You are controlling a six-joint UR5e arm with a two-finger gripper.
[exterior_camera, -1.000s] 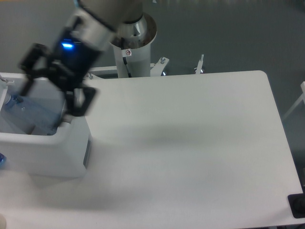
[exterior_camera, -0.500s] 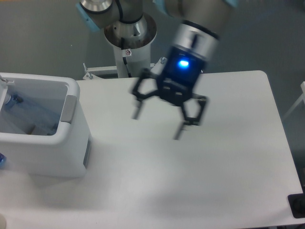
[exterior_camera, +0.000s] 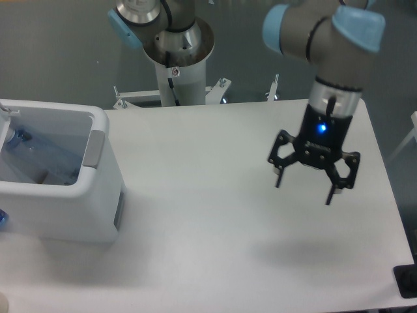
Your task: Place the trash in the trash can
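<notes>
Gripper now swung away from trash can, jaws wide, empty; bottle apparently inside, far left. Task likely done.

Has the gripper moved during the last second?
Yes. The gripper went from above the trash can to the table's right side, open.

One fixed camera, mounted high and looking steeply down across the white table toward the arm's base column at the far edge. It sits fairly near: the table fills most of the frame, the trash can is cut off at the left edge, grey floor shows beyond.
</notes>
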